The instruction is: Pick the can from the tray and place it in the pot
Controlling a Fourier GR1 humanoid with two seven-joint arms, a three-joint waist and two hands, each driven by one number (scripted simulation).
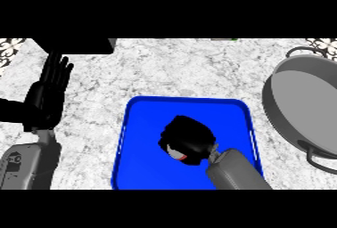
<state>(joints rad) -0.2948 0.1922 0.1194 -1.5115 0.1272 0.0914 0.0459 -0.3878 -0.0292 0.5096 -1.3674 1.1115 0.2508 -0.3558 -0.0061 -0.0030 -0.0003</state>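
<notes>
A blue tray (141, 111) lies in the middle of the marble counter. My right hand (187, 138) is over the tray's centre, its fingers curled round the can (176, 154), of which only a small red and white patch shows below the hand. The grey pot (302, 102) with its dark handles sits at the right edge, apart from the tray. My left hand (49, 91) rests open at the left, fingers pointing up, well away from the tray.
A dark block (72, 45) stands at the back left of the counter. A small green object (225, 39) peeks in at the top edge. Patterned tiles show in both top corners.
</notes>
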